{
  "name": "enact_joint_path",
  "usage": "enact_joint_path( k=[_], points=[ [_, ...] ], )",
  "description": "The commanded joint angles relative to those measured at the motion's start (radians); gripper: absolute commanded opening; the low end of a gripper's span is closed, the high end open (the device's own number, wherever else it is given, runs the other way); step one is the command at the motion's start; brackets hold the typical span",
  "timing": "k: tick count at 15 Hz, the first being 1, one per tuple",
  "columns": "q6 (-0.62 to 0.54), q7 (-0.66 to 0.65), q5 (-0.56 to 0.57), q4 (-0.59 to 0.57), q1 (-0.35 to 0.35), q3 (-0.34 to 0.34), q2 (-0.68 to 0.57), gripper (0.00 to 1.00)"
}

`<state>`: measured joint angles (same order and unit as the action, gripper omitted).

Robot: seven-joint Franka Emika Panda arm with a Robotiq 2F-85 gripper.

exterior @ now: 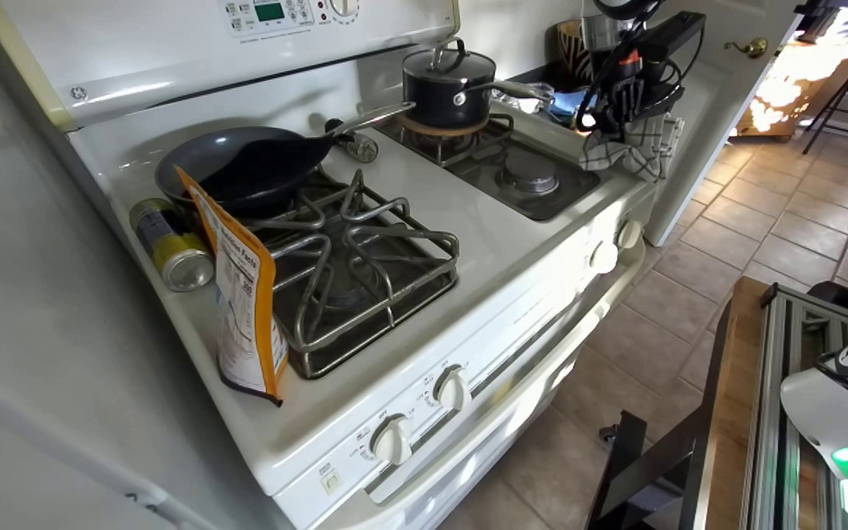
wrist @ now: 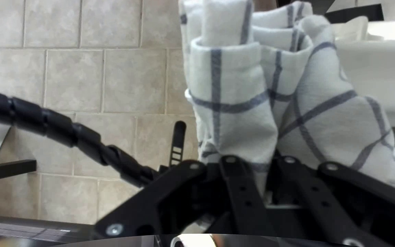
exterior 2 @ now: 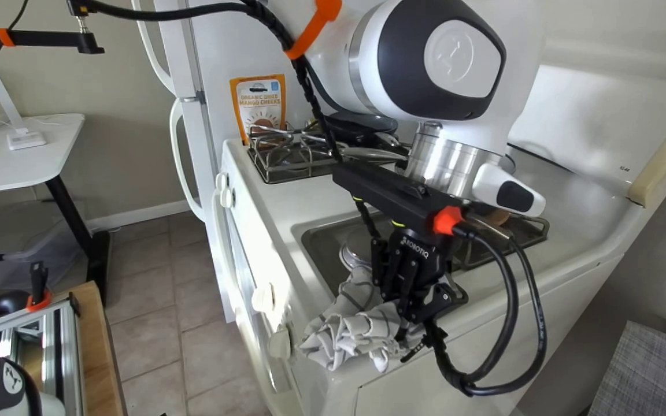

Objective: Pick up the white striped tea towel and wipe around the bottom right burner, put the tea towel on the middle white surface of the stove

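The white tea towel with dark stripes [exterior: 641, 151] is bunched at the stove's front right corner; it also shows in an exterior view [exterior 2: 356, 335] and in the wrist view [wrist: 235, 75]. My gripper [wrist: 252, 168] is shut on the towel, with folds between its fingers and cloth hanging beyond them. In both exterior views the gripper [exterior: 619, 132] [exterior 2: 411, 323] points down beside the bottom right burner [exterior: 531, 177]. That burner has no grate over it and is partly hidden behind the gripper [exterior 2: 356, 248]. The middle white surface [exterior: 461, 210] lies between the burner pairs.
A lidded pot [exterior: 447, 92] stands on the back right burner, its handle toward the arm. A pan [exterior: 240, 165], a grinder [exterior: 361, 147], a can [exterior: 174, 250], an orange bag [exterior: 240, 309] and a raised grate [exterior: 365, 258] occupy the left and back. Knobs [exterior: 604, 258] line the front.
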<state>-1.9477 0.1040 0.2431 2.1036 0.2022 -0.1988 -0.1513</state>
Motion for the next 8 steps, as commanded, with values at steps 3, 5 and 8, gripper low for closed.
enact_joint_path(
  k=[3, 5, 8],
  points=[
    [-0.093, 0.001, 0.042, 0.035, 0.022, -0.033, 0.202, 0.04],
    [-0.110, 0.038, 0.000, 0.016, 0.023, -0.032, 0.250, 0.04],
    [-0.143, 0.119, -0.105, -0.010, -0.006, -0.018, 0.309, 0.04]
  ],
)
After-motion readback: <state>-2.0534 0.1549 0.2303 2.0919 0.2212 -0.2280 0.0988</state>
